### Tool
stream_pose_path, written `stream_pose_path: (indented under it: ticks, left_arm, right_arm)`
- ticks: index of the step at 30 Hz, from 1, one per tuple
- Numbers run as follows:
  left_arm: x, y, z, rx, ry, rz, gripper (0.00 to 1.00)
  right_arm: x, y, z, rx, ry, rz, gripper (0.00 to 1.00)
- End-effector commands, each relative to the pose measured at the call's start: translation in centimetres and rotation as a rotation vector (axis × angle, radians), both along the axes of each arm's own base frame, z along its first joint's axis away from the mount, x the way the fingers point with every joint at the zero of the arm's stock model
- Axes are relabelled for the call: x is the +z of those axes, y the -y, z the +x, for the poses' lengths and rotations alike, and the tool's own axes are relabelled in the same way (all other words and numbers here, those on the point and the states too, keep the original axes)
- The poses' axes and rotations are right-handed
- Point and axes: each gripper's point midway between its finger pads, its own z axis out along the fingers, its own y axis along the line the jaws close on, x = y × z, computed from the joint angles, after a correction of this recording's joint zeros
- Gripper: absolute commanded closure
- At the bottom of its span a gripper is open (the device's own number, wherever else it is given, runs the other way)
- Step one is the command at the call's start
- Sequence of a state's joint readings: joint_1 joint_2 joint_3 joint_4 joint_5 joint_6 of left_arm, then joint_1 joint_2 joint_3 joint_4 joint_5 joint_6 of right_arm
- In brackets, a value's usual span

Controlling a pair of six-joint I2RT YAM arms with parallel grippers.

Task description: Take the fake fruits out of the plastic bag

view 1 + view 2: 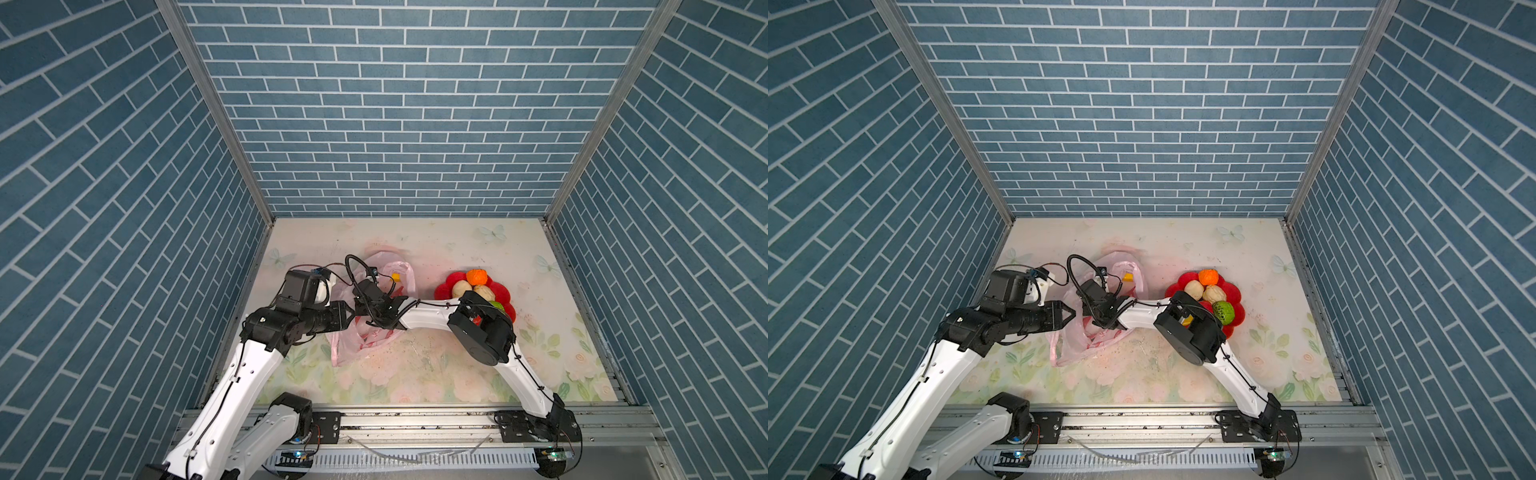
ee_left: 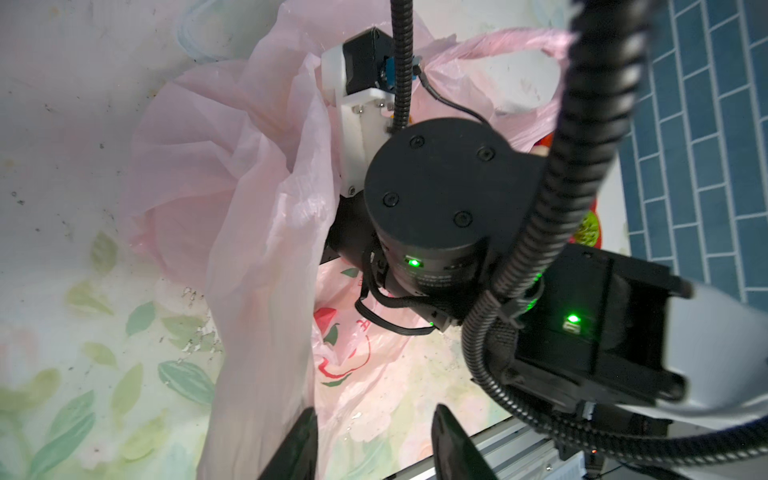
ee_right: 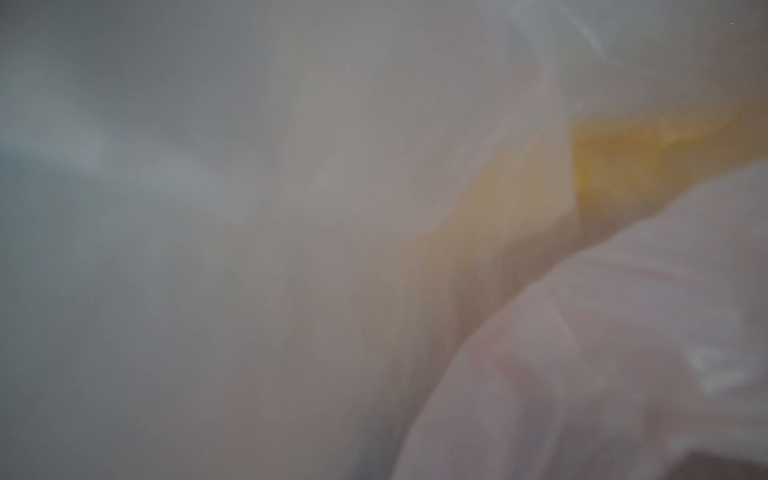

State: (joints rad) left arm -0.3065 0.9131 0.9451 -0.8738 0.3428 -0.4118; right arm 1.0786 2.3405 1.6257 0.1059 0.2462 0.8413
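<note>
The plastic bag (image 1: 353, 349) lies left of centre in both top views. Its long axis runs from lower left to upper right, with handles and mouth at the upper-right end, facing the red dish (image 1: 505, 293). The orange fruit (image 1: 476, 276), two cream fruits (image 1: 462, 287) and the green fruit (image 1: 496, 306) sit in that dish.

One yellow end, which I take for the banana (image 1: 395, 277), shows at the mouth. The rest is under film, so I can't read its axis.

My left gripper (image 1: 1071, 318) is at the bag's left edge, fingers (image 2: 299, 440) apart and clamping nothing, with film draped against one. My right gripper (image 1: 1094, 293) is buried in the mouth and closed right down; on what, I can't tell (its wrist view is only film and a yellow blur).

I judge the bag limp, slippery and nearly weightless, so it will drag along with anything pulled out; I'd pin it by a handle. The banana should be light, stiff and smooth, best taken across its middle.
</note>
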Motion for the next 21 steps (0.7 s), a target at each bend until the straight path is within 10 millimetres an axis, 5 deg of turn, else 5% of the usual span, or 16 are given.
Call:
stream_pose_path:
  ticks: [1,7,14,21]
  left_arm:
    - [-0.5,-0.7,0.0,-0.011,-0.004,0.067,0.48]
    - [0.0,-1.5,0.3,0.011,0.020,0.115,0.33]
    - [2.5,-2.7,-0.4,0.010,0.056,0.169,0.28]
    - [0.7,-2.6,-0.2,-0.001,0.011,0.190,0.28]
  right_arm:
    - [-1.0,0.9,0.1,-0.030,-0.021,-0.009,0.93]
    - [-1.3,1.0,0.2,-0.033,-0.027,-0.010,0.94]
    - [-1.5,1.3,0.3,-0.036,-0.034,-0.008,0.95]
    - [-1.5,1.3,0.1,-0.036,-0.035,-0.007,0.96]
